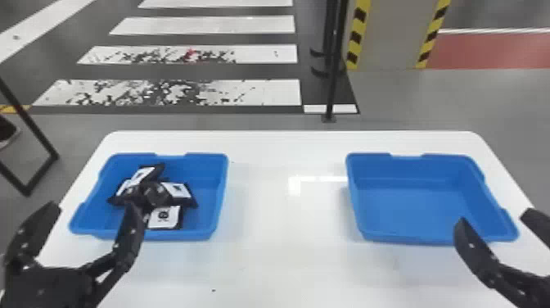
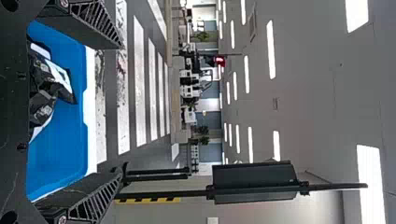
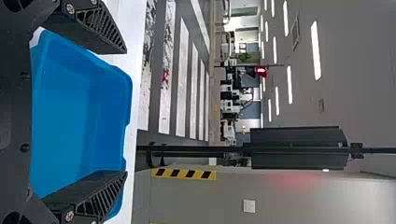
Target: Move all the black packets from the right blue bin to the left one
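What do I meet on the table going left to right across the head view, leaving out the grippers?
Left blue bin with the black packets in it → middle stretch of white table → right blue bin.

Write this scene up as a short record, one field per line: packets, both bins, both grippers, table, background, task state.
packets: black packets with white labels, loosely heaped
left bin: left blue bin, holds the heap
right bin: right blue bin, no packet visible inside
left gripper: left gripper, fingers apart, holding nothing
right gripper: right gripper, fingers apart, holding nothing
table: white table, under both bins
background: white floor stripes; pillar with yellow-black edges
task state: no packet being moved
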### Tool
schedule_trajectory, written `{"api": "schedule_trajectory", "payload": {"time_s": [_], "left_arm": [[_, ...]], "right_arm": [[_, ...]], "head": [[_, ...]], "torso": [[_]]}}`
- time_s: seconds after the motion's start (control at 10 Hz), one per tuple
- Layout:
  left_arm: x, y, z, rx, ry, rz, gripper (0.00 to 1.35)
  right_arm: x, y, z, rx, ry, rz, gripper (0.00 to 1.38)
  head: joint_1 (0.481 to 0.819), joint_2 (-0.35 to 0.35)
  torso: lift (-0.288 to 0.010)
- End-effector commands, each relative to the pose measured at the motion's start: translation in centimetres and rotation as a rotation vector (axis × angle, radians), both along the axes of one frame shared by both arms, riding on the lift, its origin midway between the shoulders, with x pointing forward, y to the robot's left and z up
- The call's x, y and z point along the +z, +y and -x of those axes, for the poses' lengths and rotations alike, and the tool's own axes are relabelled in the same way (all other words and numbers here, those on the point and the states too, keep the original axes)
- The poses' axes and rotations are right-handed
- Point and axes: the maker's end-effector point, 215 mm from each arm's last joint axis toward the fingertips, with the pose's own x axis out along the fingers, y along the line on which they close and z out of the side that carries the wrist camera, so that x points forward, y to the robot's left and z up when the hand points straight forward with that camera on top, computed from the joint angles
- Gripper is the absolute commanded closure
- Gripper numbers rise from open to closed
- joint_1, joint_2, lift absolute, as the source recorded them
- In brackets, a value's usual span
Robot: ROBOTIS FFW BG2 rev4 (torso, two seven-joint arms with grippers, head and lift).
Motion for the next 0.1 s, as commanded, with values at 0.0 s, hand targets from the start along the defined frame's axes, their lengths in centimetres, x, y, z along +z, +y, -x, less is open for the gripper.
{"api": "schedule_trajectory", "payload": {"time_s": [0.0], "left_arm": [[0.01, -0.01, 0.01, -0.001, 0.0, 0.0, 0.05]], "right_arm": [[0.08, 0.0, -0.01, 0.0, -0.003, 0.001, 0.1]], "head": [[0.695, 0.04]], "torso": [[-0.14]]}}
